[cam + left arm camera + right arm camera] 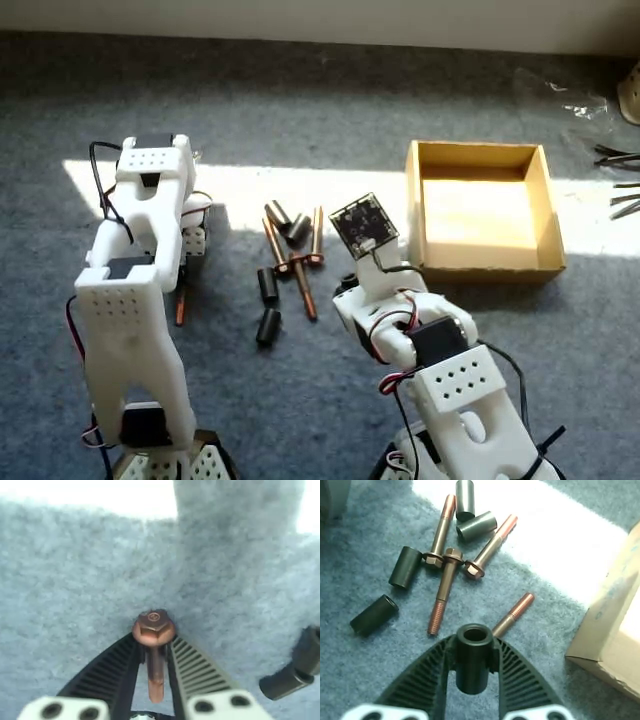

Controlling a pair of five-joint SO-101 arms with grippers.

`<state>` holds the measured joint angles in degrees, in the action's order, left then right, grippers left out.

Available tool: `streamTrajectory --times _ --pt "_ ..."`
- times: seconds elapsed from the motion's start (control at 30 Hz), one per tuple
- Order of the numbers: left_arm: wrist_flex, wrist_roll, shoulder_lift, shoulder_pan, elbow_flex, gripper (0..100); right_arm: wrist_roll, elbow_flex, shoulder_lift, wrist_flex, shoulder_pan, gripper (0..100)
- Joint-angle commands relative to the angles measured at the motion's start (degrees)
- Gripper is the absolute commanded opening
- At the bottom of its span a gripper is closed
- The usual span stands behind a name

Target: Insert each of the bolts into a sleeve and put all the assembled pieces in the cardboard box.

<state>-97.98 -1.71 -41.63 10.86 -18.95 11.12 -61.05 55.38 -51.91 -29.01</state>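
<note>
Bolt, high view: lay under the left arm, its long axis running towards that arm's base. It was well apart from the right arm, with loose bolts and loose sleeves between. The cardboard box stood beside the right arm.

Left wrist view: left gripper clenched on the bolt's shank, head outward.

Right wrist view: right gripper clenched on a sleeve, bore open towards the camera. Judged: shank and bore needed aligning.
</note>
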Motion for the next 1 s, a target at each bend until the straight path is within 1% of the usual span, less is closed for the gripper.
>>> streamTrajectory --times 0.0,0.1,0.23,0.3,0.4,0.5,0.77,0.97 --pt "0.0 3.9 0.4 -2.7 -4.9 4 0.5 0.7 1.3 0.6 0.7 0.5" --pt "0.0 3.9 0.4 -5.9 -8.5 4 0.4 0.7 1.3 0.6 0.7 0.5" --pt "-0.1 3.9 0.5 -8.6 -14.2 4 0.3 0.7 1.0 0.7 0.7 0.5" --pt "-0.6 3.9 0.6 -9.3 -17.5 1 0.2 -0.2 0.8 2.5 0.7 0.5" --pt "-1.8 3.9 2.6 -10.3 -21.5 0 0.2 -4.2 1.3 8.2 0.7 0.5" --pt "-1.8 4.0 6.6 -11.3 -21.9 0 0.4 -6.9 1.3 12.7 0.7 0.5" --pt "-1.7 4.1 17.4 -13.3 -21.9 0 0.2 -7.5 0.8 14.0 0.7 0.5" --pt "-1.7 4.0 23.3 -15.8 -21.8 0 0.3 -11.3 0.8 22.9 0.7 0.5"
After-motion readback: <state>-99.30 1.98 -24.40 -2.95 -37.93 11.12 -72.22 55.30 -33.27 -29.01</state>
